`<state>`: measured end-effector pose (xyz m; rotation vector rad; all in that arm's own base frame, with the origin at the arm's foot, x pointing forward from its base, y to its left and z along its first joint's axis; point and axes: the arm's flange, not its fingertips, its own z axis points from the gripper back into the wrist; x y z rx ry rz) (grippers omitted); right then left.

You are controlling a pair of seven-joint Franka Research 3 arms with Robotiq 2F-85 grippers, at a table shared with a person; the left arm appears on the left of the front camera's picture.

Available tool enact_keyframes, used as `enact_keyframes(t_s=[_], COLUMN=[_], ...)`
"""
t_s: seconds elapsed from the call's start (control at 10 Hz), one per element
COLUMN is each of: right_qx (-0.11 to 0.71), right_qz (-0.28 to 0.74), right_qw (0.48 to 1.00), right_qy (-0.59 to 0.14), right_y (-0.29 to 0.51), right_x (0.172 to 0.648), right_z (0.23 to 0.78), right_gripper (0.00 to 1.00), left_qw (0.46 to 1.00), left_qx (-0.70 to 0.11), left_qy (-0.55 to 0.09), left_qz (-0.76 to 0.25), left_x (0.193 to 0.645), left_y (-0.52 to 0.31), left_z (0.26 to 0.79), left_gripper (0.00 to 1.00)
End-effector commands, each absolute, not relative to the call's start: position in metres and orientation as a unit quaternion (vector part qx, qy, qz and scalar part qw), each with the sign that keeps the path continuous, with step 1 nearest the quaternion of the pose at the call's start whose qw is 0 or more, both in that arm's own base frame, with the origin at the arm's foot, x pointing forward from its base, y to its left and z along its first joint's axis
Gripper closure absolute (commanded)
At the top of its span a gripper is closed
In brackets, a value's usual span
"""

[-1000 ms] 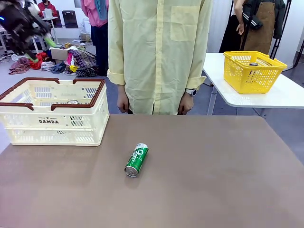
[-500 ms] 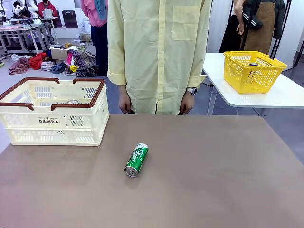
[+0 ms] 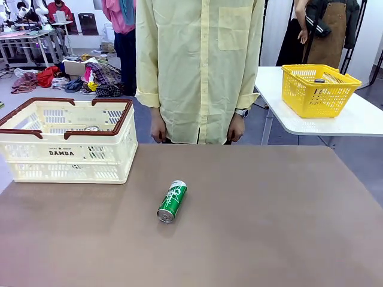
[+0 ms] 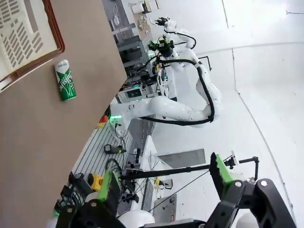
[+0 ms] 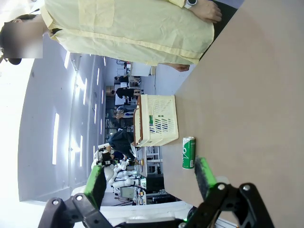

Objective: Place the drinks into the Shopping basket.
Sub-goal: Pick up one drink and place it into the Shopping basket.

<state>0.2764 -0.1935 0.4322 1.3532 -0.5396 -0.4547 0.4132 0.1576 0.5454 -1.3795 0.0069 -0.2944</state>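
A sparse brown flat tabletop.
The cream-white slotted plastic shopping basket, dark-brown-rimmed, sat at frame left; the left gripper and right gripper were both spread, holding nothing; the slim green drink can lay sideways at lower centre, apart from the basket.

A brown table carries two things. A cream basket with a brown rim stands at its far left. A green can lies on its side near the middle, well apart from the basket. Far right, a white table bears a yellow basket.
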Motion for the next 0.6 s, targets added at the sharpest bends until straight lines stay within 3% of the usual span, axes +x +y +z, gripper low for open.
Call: enact_keyframes(t_s=[0.0, 0.5], right_qx=[0.617, 0.617], right_qz=[-0.2, -0.2], right_qw=[0.717, 0.717], right_qy=[-0.256, -0.256], right_y=[-0.194, -0.194], right_x=[0.2804, 0.2804], right_z=[0.4348, 0.4348], right_gripper=[0.0, 0.0], left_qw=[0.761, 0.761], left_qx=[-0.633, -0.633], left_qy=[0.0, 0.0], left_qz=[-0.141, -0.141], left_x=[0.4185, 0.4185], left_y=[0.1558, 0.1558], left_z=[0.5479, 0.5479], left_gripper=[0.0, 0.0])
